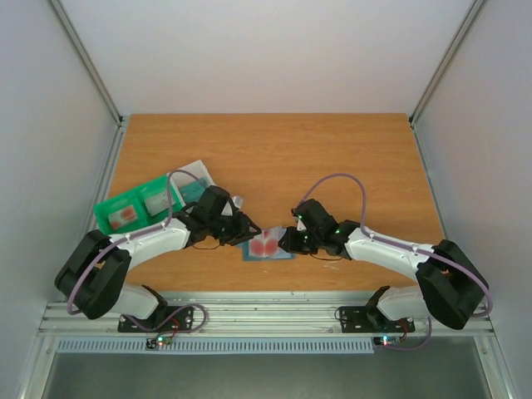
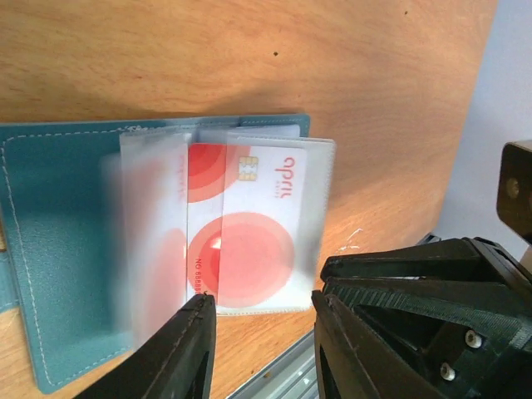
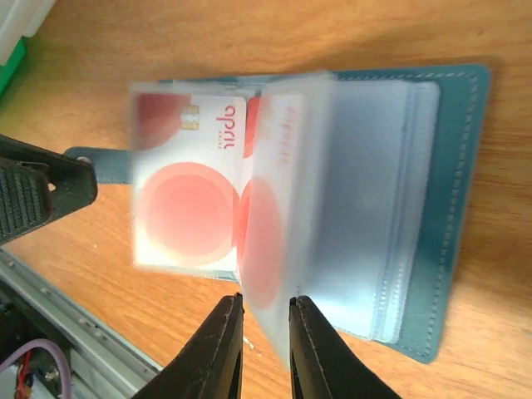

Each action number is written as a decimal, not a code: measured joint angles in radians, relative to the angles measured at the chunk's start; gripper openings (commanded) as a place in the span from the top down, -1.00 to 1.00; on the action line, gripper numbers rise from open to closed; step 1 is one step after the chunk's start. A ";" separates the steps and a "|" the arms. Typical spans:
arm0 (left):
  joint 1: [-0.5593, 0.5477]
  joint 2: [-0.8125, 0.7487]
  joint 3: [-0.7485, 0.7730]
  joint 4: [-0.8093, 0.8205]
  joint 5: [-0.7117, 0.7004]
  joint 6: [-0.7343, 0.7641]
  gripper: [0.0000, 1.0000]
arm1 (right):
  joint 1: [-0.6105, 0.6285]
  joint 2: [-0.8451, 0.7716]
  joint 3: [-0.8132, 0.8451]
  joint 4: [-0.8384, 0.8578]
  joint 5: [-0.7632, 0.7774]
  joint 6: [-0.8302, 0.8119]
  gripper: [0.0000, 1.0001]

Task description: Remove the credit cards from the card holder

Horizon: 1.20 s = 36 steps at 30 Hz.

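The slate-blue card holder [image 1: 268,247] lies open on the table between my two grippers. Its clear sleeve pages hold white credit cards with red circles [image 2: 249,224], also seen in the right wrist view [image 3: 191,199]. My left gripper [image 2: 262,303] is open just short of the card's near edge, with nothing between its fingers. My right gripper [image 3: 266,303] is slightly open at the lower edge of a lifted clear sleeve page [image 3: 283,208] with a red-circle card inside. The holder's blue cover [image 3: 457,166] lies flat. From above, the left gripper [image 1: 252,230] and right gripper [image 1: 285,239] nearly meet over the holder.
A green tray [image 1: 112,202] with two compartments and a clear whitish tray [image 1: 199,173] sit behind the left arm. The metal rail [image 1: 266,312] runs along the table's near edge, close to the holder. White walls enclose three sides.
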 measured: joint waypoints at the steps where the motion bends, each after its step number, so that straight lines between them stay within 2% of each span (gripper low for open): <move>1: 0.000 -0.009 0.006 -0.010 -0.006 0.003 0.29 | 0.000 -0.011 0.004 -0.018 0.012 -0.005 0.64; 11: 0.000 0.009 0.013 -0.016 -0.008 0.014 0.27 | -0.003 0.002 0.073 -0.080 0.064 -0.048 0.65; 22: 0.000 0.198 0.006 0.139 0.032 -0.001 0.31 | -0.026 0.134 0.080 -0.051 0.065 -0.059 0.73; 29: 0.000 0.251 0.006 0.205 0.055 -0.006 0.37 | -0.035 0.164 0.063 -0.015 0.063 -0.058 0.74; 36: 0.000 0.289 0.005 0.261 0.075 -0.031 0.63 | -0.036 0.179 0.050 0.014 0.059 -0.055 0.74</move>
